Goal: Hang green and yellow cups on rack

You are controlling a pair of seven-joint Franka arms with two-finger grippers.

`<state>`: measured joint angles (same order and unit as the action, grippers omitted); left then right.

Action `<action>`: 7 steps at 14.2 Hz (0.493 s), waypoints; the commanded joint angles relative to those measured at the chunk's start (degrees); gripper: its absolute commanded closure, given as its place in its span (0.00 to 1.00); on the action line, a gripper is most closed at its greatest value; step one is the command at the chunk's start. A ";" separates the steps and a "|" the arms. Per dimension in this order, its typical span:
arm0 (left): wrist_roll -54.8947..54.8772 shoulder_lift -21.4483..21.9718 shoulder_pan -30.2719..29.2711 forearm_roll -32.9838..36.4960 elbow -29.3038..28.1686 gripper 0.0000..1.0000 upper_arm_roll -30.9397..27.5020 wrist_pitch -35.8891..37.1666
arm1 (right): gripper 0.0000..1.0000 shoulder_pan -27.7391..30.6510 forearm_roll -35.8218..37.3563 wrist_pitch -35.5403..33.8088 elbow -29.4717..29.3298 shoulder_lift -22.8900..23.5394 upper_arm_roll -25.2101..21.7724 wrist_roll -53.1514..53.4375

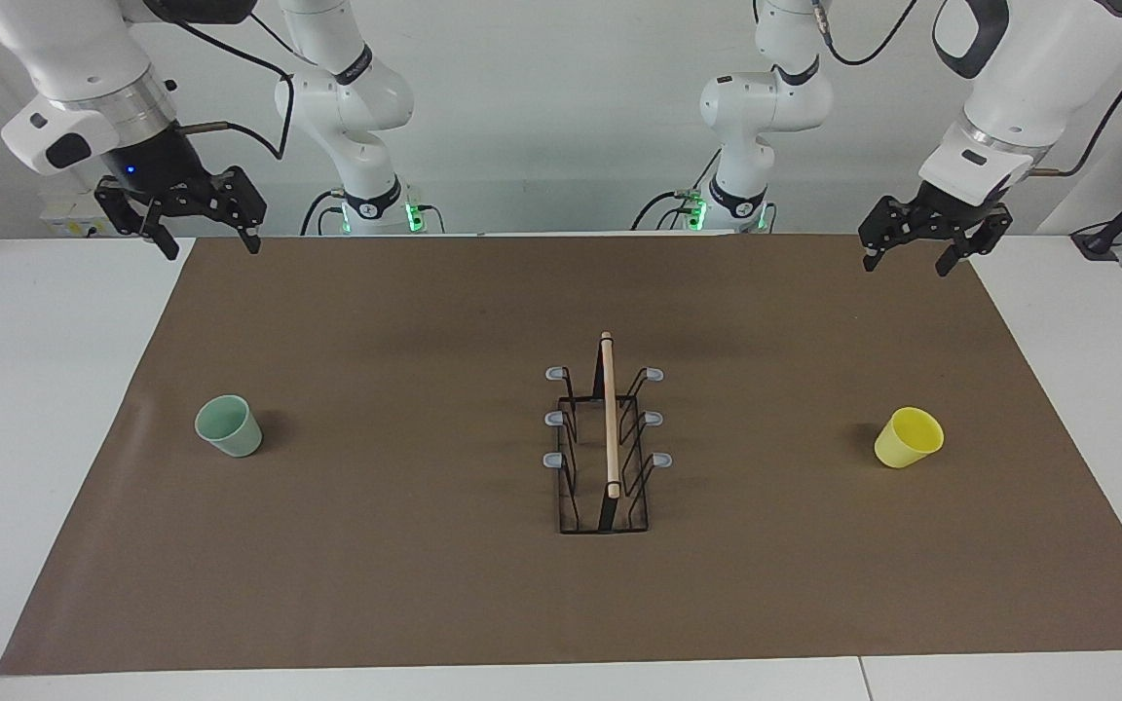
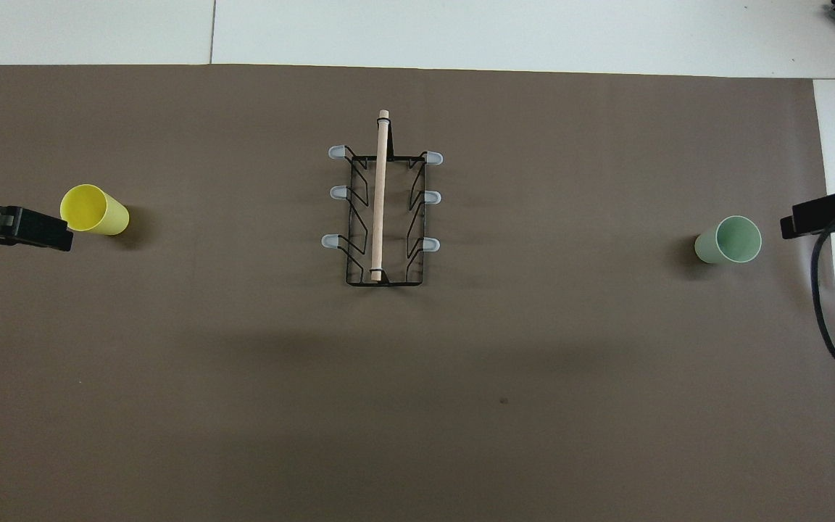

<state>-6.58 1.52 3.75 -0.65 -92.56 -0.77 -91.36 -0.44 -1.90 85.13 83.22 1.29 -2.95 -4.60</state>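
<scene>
The rack [image 1: 605, 438] stands mid-mat [image 1: 425, 584], prongs bare. The green cup [image 1: 229, 425] sits toward the right arm's end, the yellow cup [image 1: 909, 437] toward the left's. Both the left gripper [image 1: 915, 259] and right gripper [image 1: 207, 243] hang spread wide over the mat's side edges.

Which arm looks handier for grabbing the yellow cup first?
The left. Its pincer hangs open over the mat's edge at the yellow cup's end; the right pincer is up at the green cup's end.

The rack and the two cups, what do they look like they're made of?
The rack: thin black wire, probably metal, with a pale wooden-looking rod on top and grey, likely rubbery tips. The green cup and yellow cup: smooth, evenly coloured, matte, probably plastic.
</scene>
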 commanded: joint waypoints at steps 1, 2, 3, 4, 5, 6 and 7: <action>0.78 0.58 0.65 0.74 -0.07 0.00 0.15 1.35 | 0.00 -0.35 0.32 -0.41 0.54 -0.58 0.14 0.83; 0.78 0.58 0.91 0.74 -0.07 0.00 0.24 1.44 | 0.00 -0.26 0.32 -0.41 0.63 -0.58 0.14 0.74; 0.78 0.58 1.00 0.74 -0.07 0.00 0.33 1.44 | 0.00 -0.35 0.32 -0.41 0.63 -0.58 0.14 0.74; 0.78 0.58 1.09 0.74 -0.07 0.00 0.42 1.44 | 0.00 -0.26 0.32 -0.49 0.63 -0.58 0.14 0.65; 0.87 0.58 1.00 0.74 -0.07 0.00 0.42 1.44 | 0.00 -0.26 0.32 -0.41 0.63 -0.58 0.14 0.65; 1.05 0.58 0.74 0.74 0.02 0.00 0.33 1.18 | 0.00 -0.26 0.32 -0.49 0.63 -0.58 0.14 0.65; 1.05 0.50 0.56 0.56 0.10 0.00 0.33 1.18 | 0.00 -0.26 0.32 -0.50 0.63 -0.58 0.14 0.65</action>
<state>-6.44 1.53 4.17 -0.65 -92.56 -0.13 -91.06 -0.59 -1.90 85.13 83.29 1.29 -2.93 -4.60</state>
